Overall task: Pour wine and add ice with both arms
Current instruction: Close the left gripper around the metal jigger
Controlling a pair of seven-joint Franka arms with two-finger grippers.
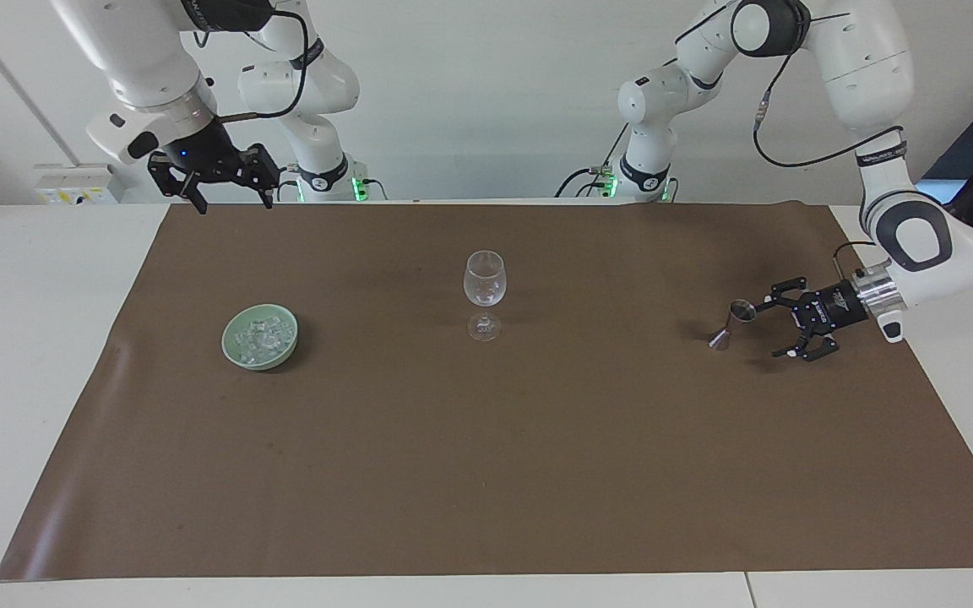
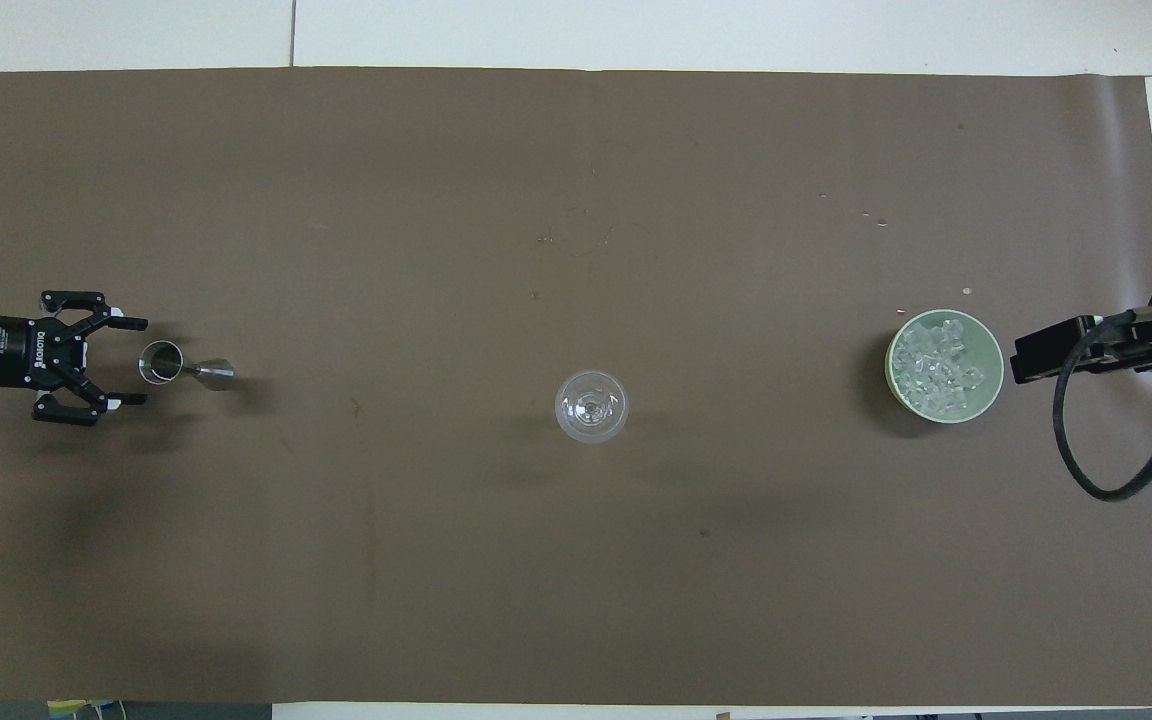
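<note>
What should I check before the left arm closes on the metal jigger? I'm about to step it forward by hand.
1. Left gripper open: ok, fingers spread wide.
2. Left gripper lined up with the jigger: ok, it points at the jigger's cup end from the left arm's end of the table.
3. Fingers around the jigger: not ok, their tips stop just short of it.
4. Jigger upright: ok.
5. Wine glass upright and apart from the jigger: ok, it stands mid-mat.
6. Right gripper out of the way: ok, it waits open in the air; the ice lies untouched in the green bowl.
</note>
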